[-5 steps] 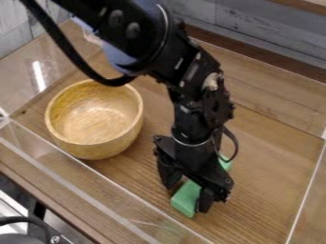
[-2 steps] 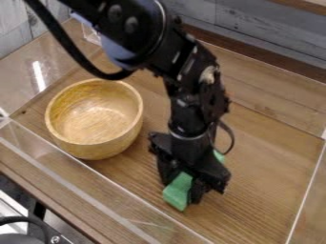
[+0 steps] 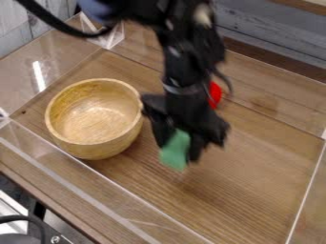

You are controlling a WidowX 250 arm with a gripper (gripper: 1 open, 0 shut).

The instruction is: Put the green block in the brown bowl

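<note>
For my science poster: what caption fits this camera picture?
Robot gripper holds the green block above the table, beside the brown bowl.

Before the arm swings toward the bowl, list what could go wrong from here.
1. The green block sits between the fingers, gripped near its middle; it might twist or slip during the move.
2. The block hangs low, so it could clip the thick rim of the brown bowl if not raised enough.
3. The frame is blurred, so how firmly it is gripped is unclear.
</note>
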